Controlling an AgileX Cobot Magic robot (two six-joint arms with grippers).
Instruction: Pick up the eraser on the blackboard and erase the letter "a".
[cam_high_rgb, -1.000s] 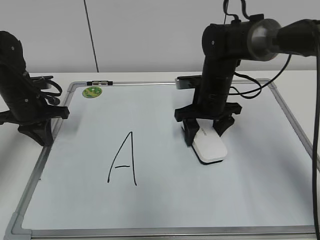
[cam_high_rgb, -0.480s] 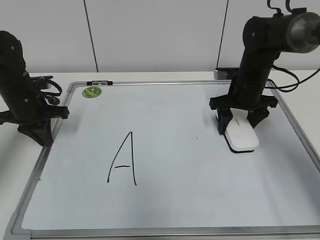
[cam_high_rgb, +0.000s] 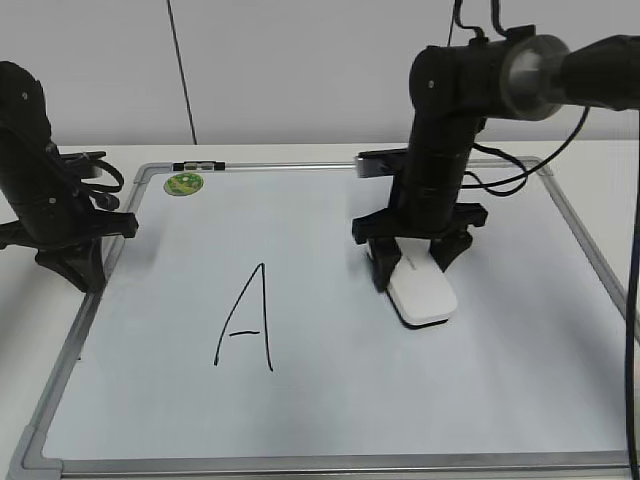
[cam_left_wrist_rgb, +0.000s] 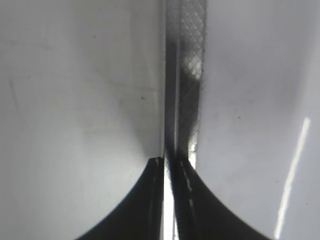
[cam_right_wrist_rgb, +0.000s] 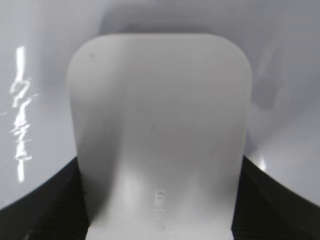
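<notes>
In the exterior view, your right gripper (cam_high_rgb: 412, 268) pinches the white rounded-rectangular plastic eraser (cam_high_rgb: 423, 293) by its far end and holds it flat on the large white dry-erase blackboard with a silver-grey frame (cam_high_rgb: 330, 400). The eraser sits to the right of the large black capital "A" (cam_high_rgb: 246, 320), well apart from it. No small handwritten "a" shows anywhere on the board; the spot under the eraser is hidden, so you cannot tell whether any ink remains there. The small round green magnet (cam_high_rgb: 184, 184) lies near the board's far left corner. Your left gripper (cam_high_rgb: 72, 262) rests on the board's left frame, away from the work.

In the left wrist view, the two dark fingers (cam_left_wrist_rgb: 150, 200) are pressed together with nothing between them, resting on the frame strip.

In the right wrist view, the eraser (cam_right_wrist_rgb: 160, 130) fills the picture, clamped between dark jaws on both sides.

You appear to be in the wiping step. Next, lift the eraser a little to check for leftover marks, keeping well right of the capital "A".
</notes>
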